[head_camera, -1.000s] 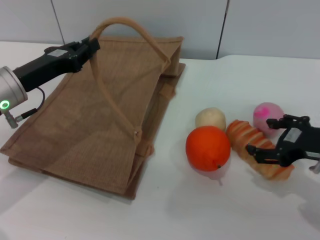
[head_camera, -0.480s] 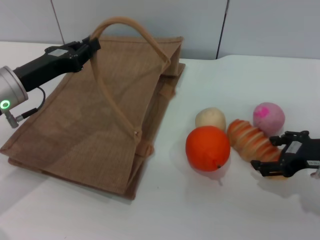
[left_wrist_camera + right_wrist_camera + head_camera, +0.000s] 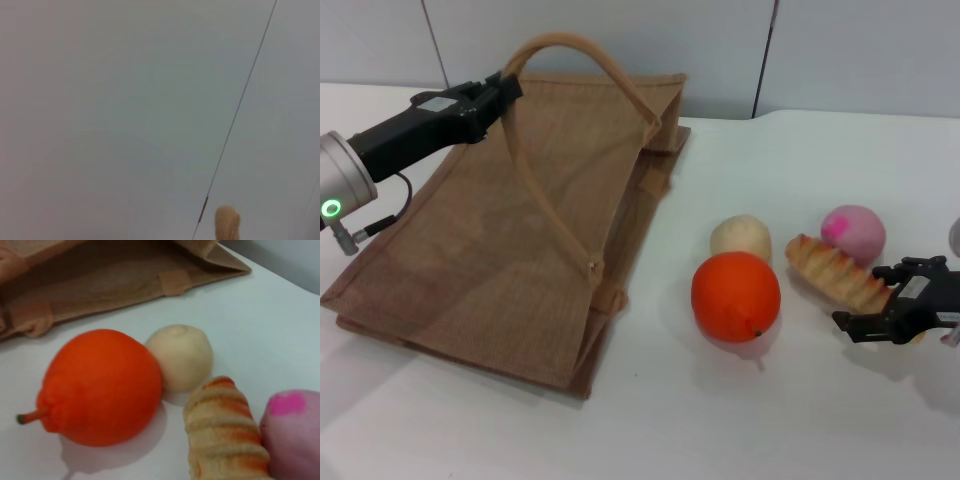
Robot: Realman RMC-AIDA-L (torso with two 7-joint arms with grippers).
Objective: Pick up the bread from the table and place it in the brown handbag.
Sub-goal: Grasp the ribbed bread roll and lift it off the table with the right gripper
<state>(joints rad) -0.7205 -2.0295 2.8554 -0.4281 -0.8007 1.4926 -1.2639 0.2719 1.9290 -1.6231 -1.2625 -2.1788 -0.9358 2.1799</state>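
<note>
The bread (image 3: 832, 268) is a ridged orange-and-cream loaf on the white table (image 3: 800, 160), right of the orange fruit. In the right wrist view the bread (image 3: 225, 432) lies between the fruit and a pink ball. My right gripper (image 3: 865, 297) is open at the loaf's near right end, low over the table. The brown handbag (image 3: 510, 250) lies flat at the left. My left gripper (image 3: 498, 92) is shut on one of its handles (image 3: 570, 48) and holds the loop up. A bit of that handle (image 3: 227, 222) shows in the left wrist view.
An orange fruit (image 3: 735, 296) sits left of the bread, also in the right wrist view (image 3: 100, 387). A small cream bun (image 3: 741, 238) is behind the fruit. A pink ball (image 3: 853, 232) is just behind the bread. A grey wall stands behind the table.
My right gripper has moved right and toward the table's front. The bread has turned slightly. The left arm and the bag have not moved.
</note>
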